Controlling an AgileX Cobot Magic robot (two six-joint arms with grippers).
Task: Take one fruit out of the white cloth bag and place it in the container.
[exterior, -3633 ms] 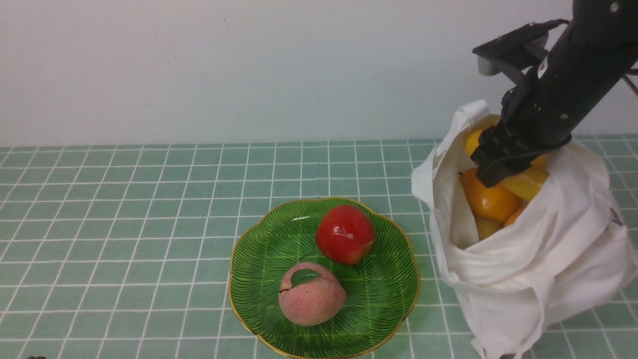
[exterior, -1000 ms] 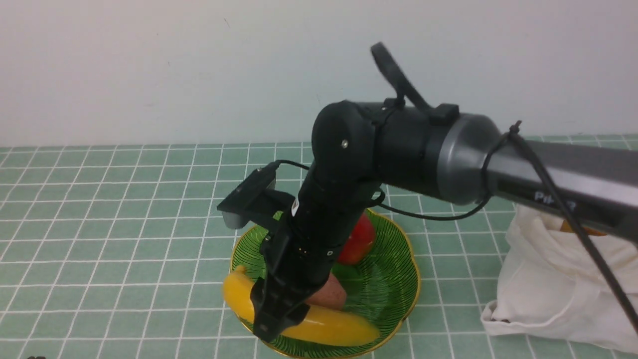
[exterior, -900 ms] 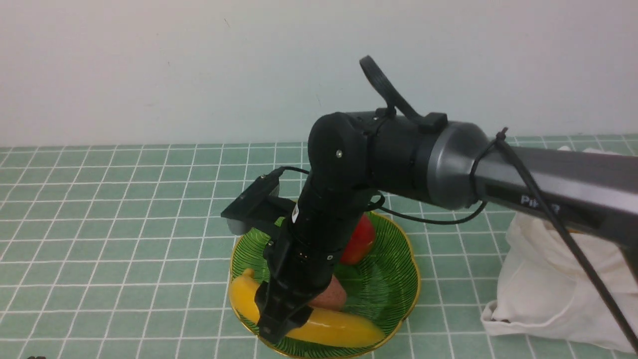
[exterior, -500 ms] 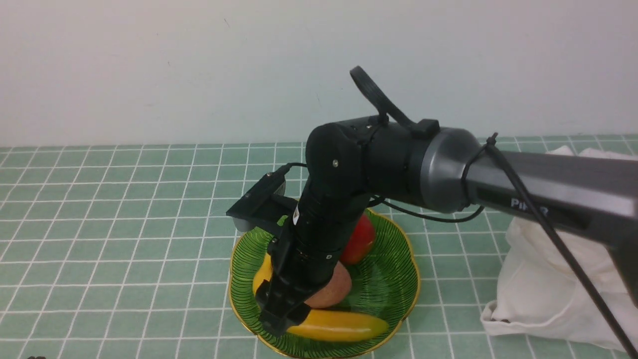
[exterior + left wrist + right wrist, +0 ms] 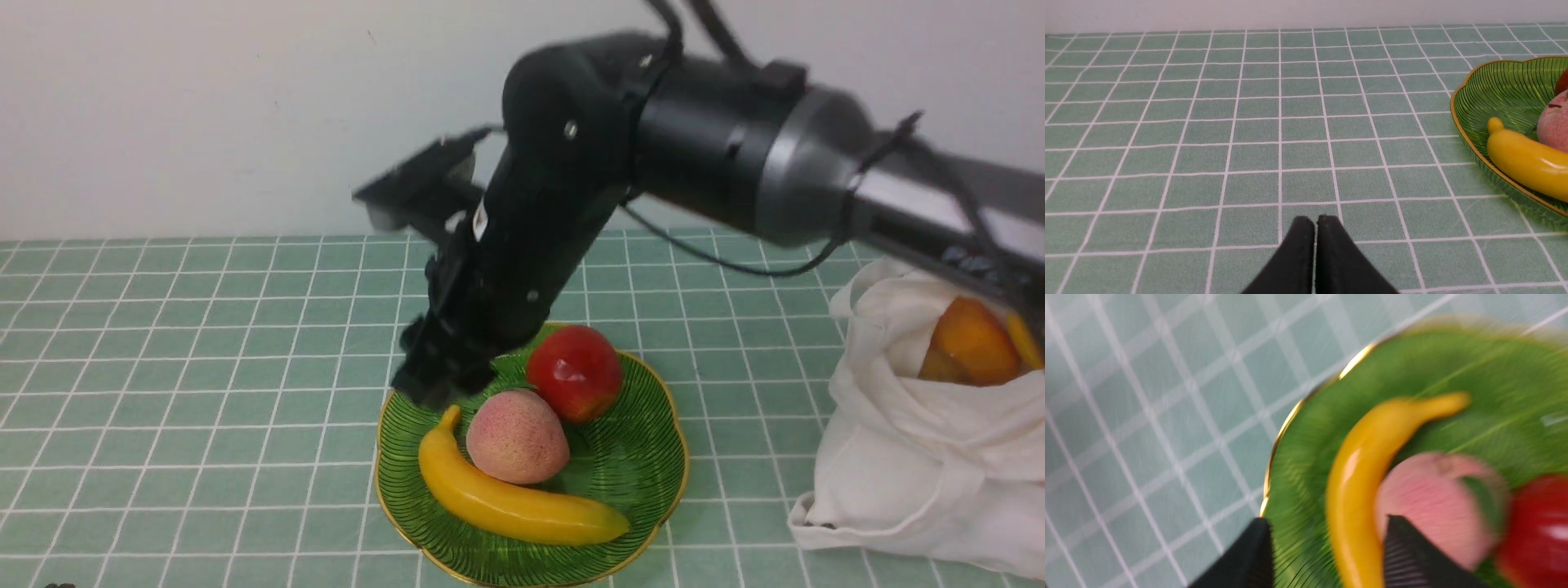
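Note:
The yellow banana (image 5: 510,502) lies free on the green plate (image 5: 645,482), along its near side, beside a pink peach (image 5: 517,435) and a red apple (image 5: 574,371). My right gripper (image 5: 437,384) hangs open above the plate's left rim, clear of the banana (image 5: 1359,477), with nothing between its fingers (image 5: 1404,555). The white cloth bag (image 5: 914,465) slumps at the right with an orange fruit (image 5: 967,339) showing in its mouth. In the left wrist view my left gripper (image 5: 1314,222) is shut and empty over the tiles, left of the plate (image 5: 1502,85).
A green tiled cloth (image 5: 204,367) covers the table up to a pale wall (image 5: 245,114). The right arm's dark body (image 5: 735,147) reaches across above the plate from the right. Other yellow fruit sits at the bag's right edge.
The right gripper carried the banana from the bag to the plate, let it go, and has now risen up and away, open. The banana settled against the peach.

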